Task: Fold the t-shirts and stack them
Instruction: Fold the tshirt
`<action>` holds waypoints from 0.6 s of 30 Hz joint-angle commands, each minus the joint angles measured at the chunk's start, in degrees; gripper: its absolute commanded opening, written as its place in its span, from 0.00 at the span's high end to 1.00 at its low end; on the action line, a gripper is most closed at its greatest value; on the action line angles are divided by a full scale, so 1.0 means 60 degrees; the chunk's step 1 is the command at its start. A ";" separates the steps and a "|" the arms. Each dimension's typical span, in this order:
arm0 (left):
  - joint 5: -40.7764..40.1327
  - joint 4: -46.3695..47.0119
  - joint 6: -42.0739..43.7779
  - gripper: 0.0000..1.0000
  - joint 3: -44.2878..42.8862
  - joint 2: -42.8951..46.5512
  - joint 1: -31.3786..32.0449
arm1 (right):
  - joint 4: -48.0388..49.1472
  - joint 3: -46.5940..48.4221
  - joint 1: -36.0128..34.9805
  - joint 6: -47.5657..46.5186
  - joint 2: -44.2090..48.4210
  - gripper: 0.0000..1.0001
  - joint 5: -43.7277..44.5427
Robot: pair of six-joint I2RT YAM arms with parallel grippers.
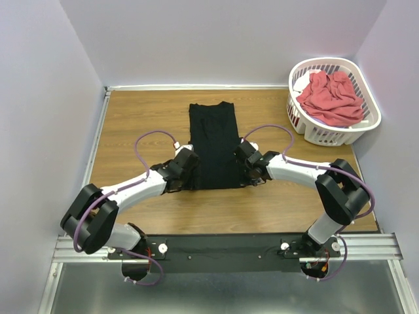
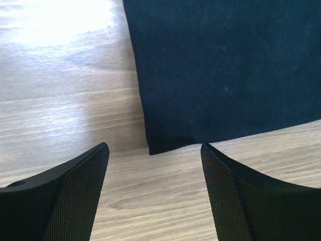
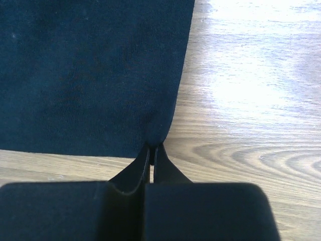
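A black t-shirt [image 1: 213, 144] lies folded into a long narrow strip on the wooden table [image 1: 131, 118], running from the middle toward the back. My left gripper [image 1: 186, 173] is open at the strip's near left corner. In the left wrist view that corner of the black t-shirt [image 2: 225, 75] lies just ahead of the left gripper [image 2: 154, 145], flat on the wood. My right gripper [image 1: 244, 171] is shut on the near right corner. In the right wrist view the right gripper [image 3: 152, 146] pinches the black t-shirt's [image 3: 85, 75] edge. A coral-red t-shirt [image 1: 334, 98] lies crumpled in the basket.
A white slotted laundry basket [image 1: 327, 61] stands at the table's back right corner. Pale walls close in the table at the left, back and right. A metal rail carrying both arm bases runs along the near edge.
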State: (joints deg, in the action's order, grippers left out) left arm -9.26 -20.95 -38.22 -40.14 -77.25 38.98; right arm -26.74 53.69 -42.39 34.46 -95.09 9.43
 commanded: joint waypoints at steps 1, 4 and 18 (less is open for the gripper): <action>-0.0303 -0.0156 -0.0120 0.19 -0.0356 -0.0307 0.0182 | -0.1022 -0.0672 -0.0156 -0.0045 -0.0866 1.00 0.0333; -0.0274 -0.0199 -0.0178 0.20 -0.0429 -0.0542 0.0241 | -0.1022 -0.0716 -0.0186 -0.0074 -0.0851 1.00 0.0391; -0.0478 -0.0668 -0.0208 0.48 -0.1015 -0.1450 0.0314 | -0.0831 -0.0775 -0.0303 -0.0147 -0.0646 1.00 0.0596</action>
State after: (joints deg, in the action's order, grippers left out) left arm -9.69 -23.00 -39.22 -45.21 -84.99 40.32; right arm -26.55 53.56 -43.48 34.39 -94.74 11.38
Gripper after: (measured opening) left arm 0.525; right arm 0.014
